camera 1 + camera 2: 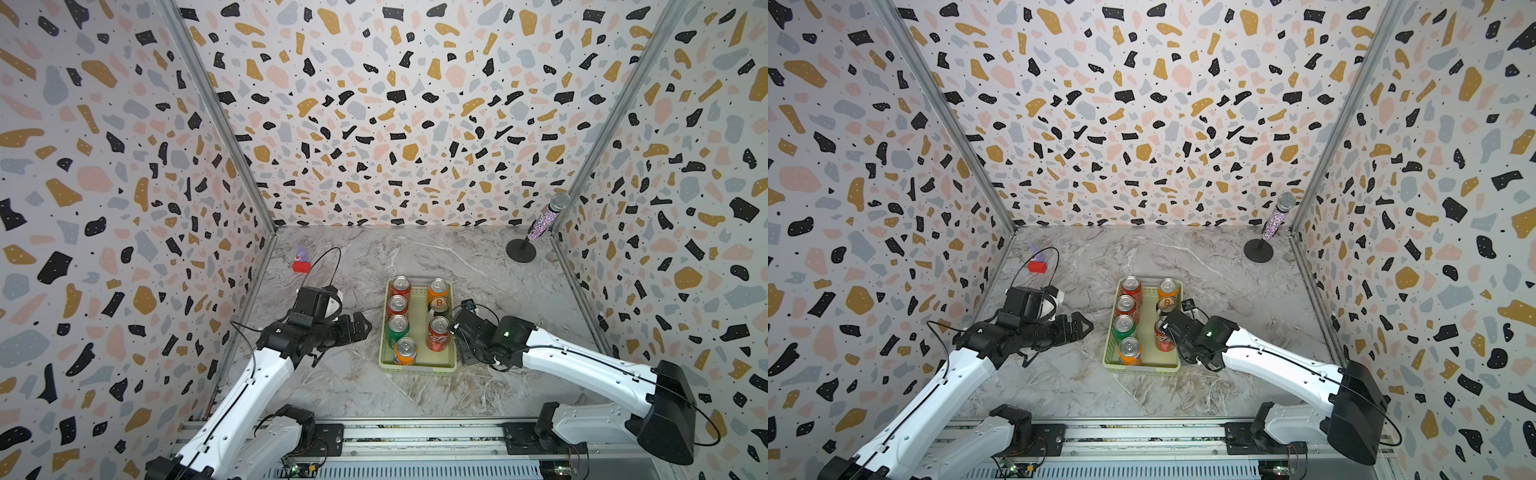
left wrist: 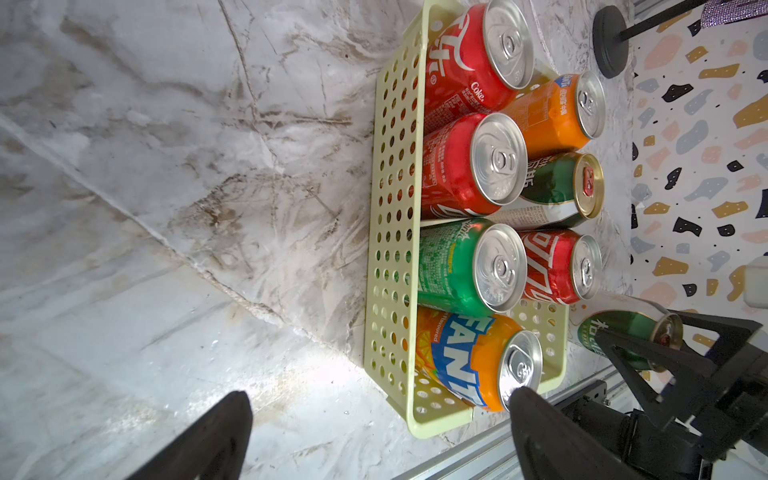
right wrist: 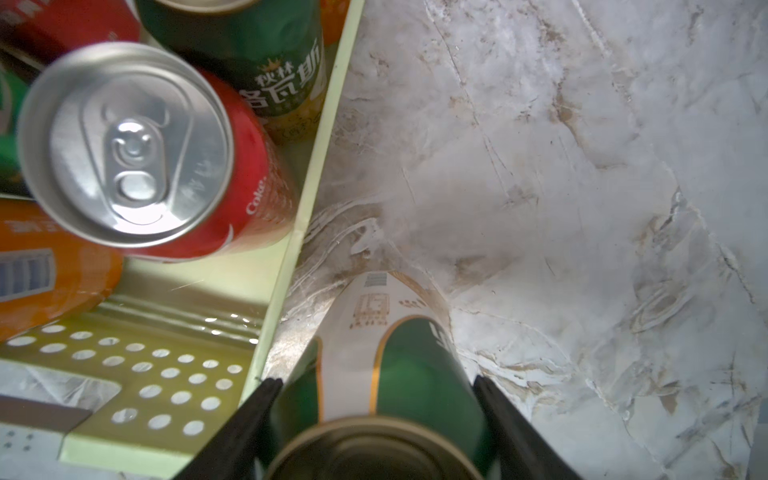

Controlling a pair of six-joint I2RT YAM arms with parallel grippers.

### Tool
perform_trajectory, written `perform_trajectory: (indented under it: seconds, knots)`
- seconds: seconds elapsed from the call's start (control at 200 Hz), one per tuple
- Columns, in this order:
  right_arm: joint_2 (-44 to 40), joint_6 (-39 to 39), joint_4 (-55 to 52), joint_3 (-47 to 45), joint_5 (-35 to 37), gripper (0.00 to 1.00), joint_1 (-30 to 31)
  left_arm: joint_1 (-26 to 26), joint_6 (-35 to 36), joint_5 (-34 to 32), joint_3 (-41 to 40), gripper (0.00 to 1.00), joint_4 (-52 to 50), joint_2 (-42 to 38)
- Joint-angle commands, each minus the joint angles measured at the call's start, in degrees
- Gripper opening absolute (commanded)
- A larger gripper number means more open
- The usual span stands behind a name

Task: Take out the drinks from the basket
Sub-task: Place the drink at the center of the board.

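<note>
Right tool point(image 3: 376, 381) clamps a green-and-white can point(image 3: 415, 361) outside the basket point(image 1: 417, 366).
In both top views seven cans point(image 1: 397, 305) stand in the basket on the worktop point(image 1: 353, 395); microphone stand point(image 1: 520, 250) far back; both arms reach low, flanking the basket. Left wrist: left tool point(image 2: 378, 397) spread, empty, beside the basket. Right wrist: held can just beside the basket wall.

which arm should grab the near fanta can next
Left arm: its jaws are open, facing the basket near that orange can. The right arm has its jaws shut on a dark green can outside the basket.
</note>
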Motion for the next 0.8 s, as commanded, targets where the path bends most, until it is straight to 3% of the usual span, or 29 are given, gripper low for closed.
perform_trajectory:
  seconds: [0.0,0.27,0.551,0.621,0.731,0.796]
  knots:
    - [-1.83,2.17,3.48,-0.69,2.84,0.19,-0.5,-0.32,-0.17,0.51,-0.63,1.0,1.76,-0.74]
    - [-2.8,4.91,8.77,-6.08,0.21,0.23,-0.85,-0.35,-0.1,0.64,-0.63,1.0,1.86,-0.88]
    - [-2.21,6.16,11.34,-8.41,-1.35,0.38,-0.86,-0.55,-0.35,0.38,-0.75,1.0,1.87,-0.94]
    - [-2.35,6.36,11.57,-8.78,-1.9,0.47,-0.86,-0.56,-0.35,0.2,-0.72,1.0,1.86,-0.95]
    - [-3.11,6.54,11.27,-9.09,-2.33,0.7,-0.86,-0.58,-0.43,0.05,-0.72,1.0,1.87,-0.79]
    - [-3.81,6.71,10.43,-8.98,-2.31,0.75,-0.85,-0.65,-0.44,0.03,-0.73,1.0,1.86,-0.73]
